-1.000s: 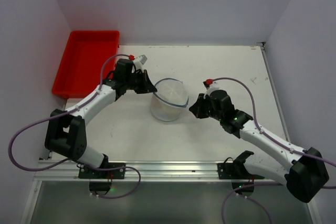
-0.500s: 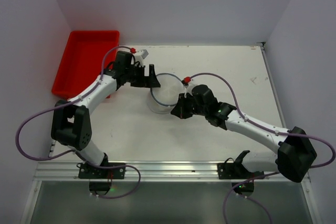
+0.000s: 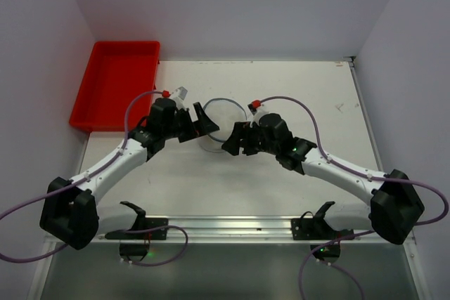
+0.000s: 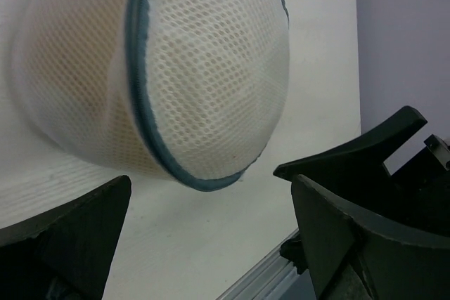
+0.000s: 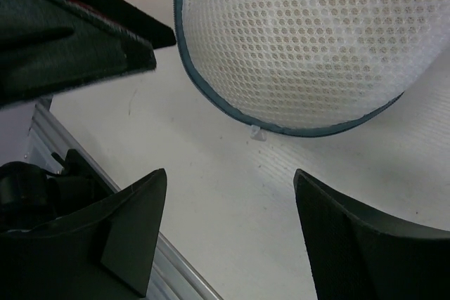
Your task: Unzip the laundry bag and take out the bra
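Laundry bag [image 3: 225, 116]: white mesh drum with dark rims, mid-table [image 3: 309, 89], apparently zipped shut; contents a pale blur. Small pale tab [image 5: 256, 133] at the lower rim, possibly the zip pull. Left gripper [image 3: 205, 121] and right gripper [image 3: 233, 138]: flanking the bag, jaws spread, empty. Advised: one steadies the rim, the other pinches the pull and follows the seam. Red tray [image 3: 116, 93]: far left.

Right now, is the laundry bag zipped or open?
Zipped, as far as shown: on the laundry bag the dark zip line runs unbroken in both wrist views, no gap.
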Tool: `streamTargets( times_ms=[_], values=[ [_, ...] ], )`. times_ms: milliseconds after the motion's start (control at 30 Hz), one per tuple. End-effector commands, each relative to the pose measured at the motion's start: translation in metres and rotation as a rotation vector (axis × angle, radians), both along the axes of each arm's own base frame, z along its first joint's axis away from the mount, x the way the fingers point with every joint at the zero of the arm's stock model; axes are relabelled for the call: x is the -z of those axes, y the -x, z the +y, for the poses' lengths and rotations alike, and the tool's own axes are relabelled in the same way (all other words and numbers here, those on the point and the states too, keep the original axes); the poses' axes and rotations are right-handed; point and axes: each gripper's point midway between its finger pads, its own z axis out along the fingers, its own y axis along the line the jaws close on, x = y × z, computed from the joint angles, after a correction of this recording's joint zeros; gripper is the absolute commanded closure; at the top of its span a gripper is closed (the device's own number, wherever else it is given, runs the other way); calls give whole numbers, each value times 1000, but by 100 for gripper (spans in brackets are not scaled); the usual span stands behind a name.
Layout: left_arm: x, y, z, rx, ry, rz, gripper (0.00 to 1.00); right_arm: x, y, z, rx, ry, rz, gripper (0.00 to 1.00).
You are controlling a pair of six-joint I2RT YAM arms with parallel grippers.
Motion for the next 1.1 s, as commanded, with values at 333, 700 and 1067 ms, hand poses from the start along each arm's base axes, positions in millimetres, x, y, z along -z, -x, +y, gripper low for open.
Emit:
streamTargets(
  times_ms=[333, 700, 1067],
  values=[
    [13, -23, -33, -99, 105, 6, 39, -4, -12, 4, 0, -51, -113, 34],
    [10, -17, -38, -80, 141, 24, 88, 21, -22, 18, -13, -60, -104, 42],
    [1, -11, -44, -38, 190, 20, 94, 32, -31, 7, 5, -79, -100, 44]
  ],
)
